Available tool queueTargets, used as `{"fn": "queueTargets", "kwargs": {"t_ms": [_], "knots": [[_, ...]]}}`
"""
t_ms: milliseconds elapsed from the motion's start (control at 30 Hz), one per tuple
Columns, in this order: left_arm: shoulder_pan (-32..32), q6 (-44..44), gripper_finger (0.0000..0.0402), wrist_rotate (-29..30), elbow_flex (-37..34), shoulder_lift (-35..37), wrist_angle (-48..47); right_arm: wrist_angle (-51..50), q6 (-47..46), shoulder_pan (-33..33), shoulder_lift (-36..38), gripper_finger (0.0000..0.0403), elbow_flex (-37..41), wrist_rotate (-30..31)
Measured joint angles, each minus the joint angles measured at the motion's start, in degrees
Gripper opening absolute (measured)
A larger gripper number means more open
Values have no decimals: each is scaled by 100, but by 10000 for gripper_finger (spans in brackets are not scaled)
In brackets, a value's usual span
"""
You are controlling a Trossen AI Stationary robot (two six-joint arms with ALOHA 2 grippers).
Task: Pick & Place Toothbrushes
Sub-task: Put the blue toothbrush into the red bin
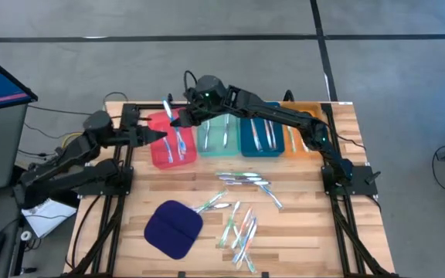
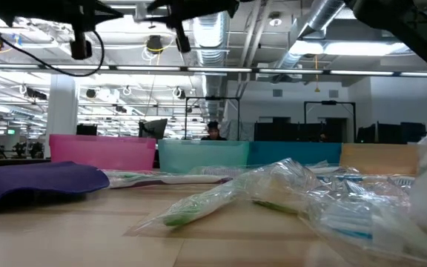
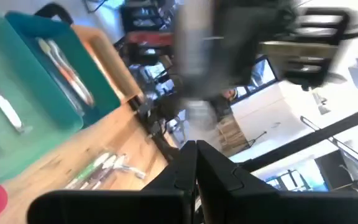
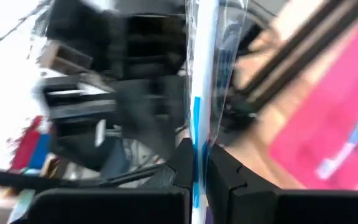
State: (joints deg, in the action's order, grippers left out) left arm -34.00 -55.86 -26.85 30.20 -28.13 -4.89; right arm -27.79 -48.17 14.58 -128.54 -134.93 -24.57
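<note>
Blue-accented and wrapped, one toothbrush is pinched in your right gripper's closed fingers above the red tray, while your left gripper hangs beside that tray, fingers closed on nothing, other toothbrushes lying loose on the desk.

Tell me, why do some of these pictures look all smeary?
Right wrist view: everything behind the wrapped toothbrush in the right fingers is streaked. Left wrist view: the arm beyond is smeared. Low view: the nearest wrappers are out of focus. High view: sharp.
</note>
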Motion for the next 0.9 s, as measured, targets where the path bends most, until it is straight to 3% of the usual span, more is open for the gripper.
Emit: {"fn": "queueTargets", "kwargs": {"t_ms": [300,500,733,900], "knots": [[-26,-815,3,1175,0,-290,990,453,58,-15,181,10,0,-608],[-27,-476,3,856,-1,-483,1139,529,119,29,247,10,0,-991],[-26,-457,3,836,4,-118,2345,874,-76,40,322,10,-2,-1278],[-26,-320,9,650,7,-6,2313,967,-80,124,345,10,0,-1295]]}}
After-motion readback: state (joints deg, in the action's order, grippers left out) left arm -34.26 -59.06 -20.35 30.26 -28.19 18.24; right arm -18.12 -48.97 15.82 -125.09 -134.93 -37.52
